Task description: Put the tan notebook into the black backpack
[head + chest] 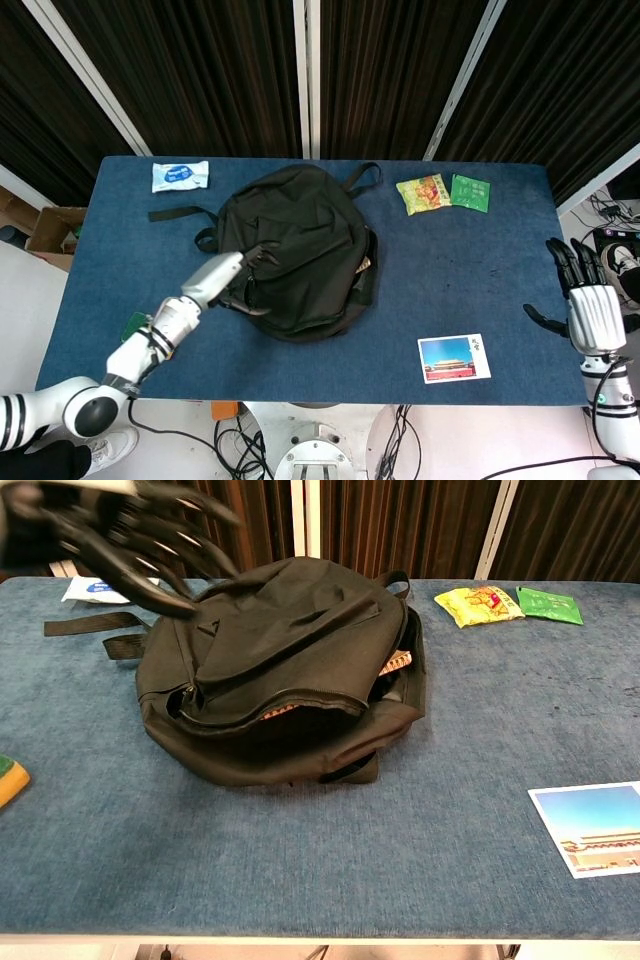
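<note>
We found the tan notebook (398, 664) inside the black backpack (295, 245), with only thin strips of its edge visible at the bag's 3 o'clock side and through the front gap under the flap in the chest view. The flap lay down over most of the opening, which was not closed. We judged the placement essentially complete.

The left hand (243, 283) hovered at the backpack's 8 o'clock edge, fingers spread and lightly curled, holding nothing; we could not tell whether the fingertips touched the fabric. In the chest view it appeared blurred at the bag's 10 o'clock. The right hand (592, 312) stood well apart at the tabletop's (480, 270) 3 o'clock edge, fingers spread, empty.

Risks from this state, as we judged them:
- A left finger could snag the flap or a strap (176, 213) while retracting, dragging the bag and letting the notebook slide out of the gap.
- The exposed edge could slip out if the bag were tilted toward 3 o'clock.

Count of items on the tabletop:
- One backpack, one notebook.
- One white wipes packet (180, 176) at 10 o'clock.
- One yellow snack packet (423, 192) and one green packet (470, 192) at 2 o'clock.
- One postcard (454, 358) at 5 o'clock.
- One green-and-yellow sponge (8, 780), partly in view at 8 o'clock.
</note>
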Tool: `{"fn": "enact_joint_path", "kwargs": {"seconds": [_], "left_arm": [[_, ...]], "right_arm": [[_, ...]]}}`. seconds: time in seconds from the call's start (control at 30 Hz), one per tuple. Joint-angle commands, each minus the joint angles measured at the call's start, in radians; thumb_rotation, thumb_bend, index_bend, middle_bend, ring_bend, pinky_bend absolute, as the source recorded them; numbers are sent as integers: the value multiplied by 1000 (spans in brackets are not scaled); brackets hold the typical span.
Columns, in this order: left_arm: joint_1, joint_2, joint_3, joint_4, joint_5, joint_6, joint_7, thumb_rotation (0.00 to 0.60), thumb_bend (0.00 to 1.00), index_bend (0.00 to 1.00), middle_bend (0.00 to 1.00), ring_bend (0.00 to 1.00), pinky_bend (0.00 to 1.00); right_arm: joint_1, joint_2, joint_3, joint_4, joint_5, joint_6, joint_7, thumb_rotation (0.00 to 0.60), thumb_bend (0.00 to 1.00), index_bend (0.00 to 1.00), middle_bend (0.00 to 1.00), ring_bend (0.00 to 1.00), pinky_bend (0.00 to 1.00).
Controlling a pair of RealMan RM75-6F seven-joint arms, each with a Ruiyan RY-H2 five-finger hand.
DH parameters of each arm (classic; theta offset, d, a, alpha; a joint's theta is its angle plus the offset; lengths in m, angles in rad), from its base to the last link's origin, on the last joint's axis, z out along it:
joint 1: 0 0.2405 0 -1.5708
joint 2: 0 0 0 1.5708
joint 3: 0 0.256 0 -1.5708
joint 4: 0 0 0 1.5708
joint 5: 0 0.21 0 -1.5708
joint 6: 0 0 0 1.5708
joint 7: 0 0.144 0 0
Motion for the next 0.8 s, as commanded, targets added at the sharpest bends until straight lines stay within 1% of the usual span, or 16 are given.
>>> {"fn": "enact_joint_path", "kwargs": {"seconds": [0.03,0.07,0.13,0.17,0.2,0.27,0.33,0.43,0.6,0.7,0.8], "left_arm": [[110,94,61,19,17,181,154,600,140,189,254,207,275],[138,101,82,35,6,243,220,600,141,214,257,207,274],[182,104,111,58,-13,329,302,600,141,255,260,207,271],[204,104,123,69,-16,370,329,600,141,268,261,207,269],[236,103,138,84,-12,418,348,600,141,275,261,207,266],[284,107,159,105,5,481,355,600,141,276,260,207,260],[341,107,189,141,52,554,354,600,142,273,255,207,251],[420,100,235,194,135,658,360,600,141,262,230,197,229],[540,75,306,232,270,814,393,600,141,247,212,181,213],[591,52,340,242,352,876,407,600,141,246,211,181,209],[618,31,359,259,418,901,419,600,142,245,211,181,204]], "right_arm": [[-14,100,-17,-64,27,-88,21,600,21,0,111,0,125],[-16,129,-25,-83,28,-111,23,600,39,0,115,0,125],[-20,164,-33,-103,25,-135,35,600,101,0,120,0,125],[-24,178,-38,-109,22,-143,45,600,127,0,120,0,125],[-29,194,-42,-116,15,-147,64,600,136,0,120,0,125],[-42,211,-44,-121,1,-138,100,600,141,0,120,0,113],[-61,228,-46,-121,-15,-112,118,600,142,0,119,0,87],[-98,251,-51,-142,-30,-68,107,600,148,0,107,0,59],[-158,283,-78,-191,-71,-16,96,600,153,0,99,0,49],[-177,288,-94,-201,-98,-9,92,600,153,0,98,0,46],[-179,289,-103,-202,-126,-20,119,600,155,0,98,0,44]]}}
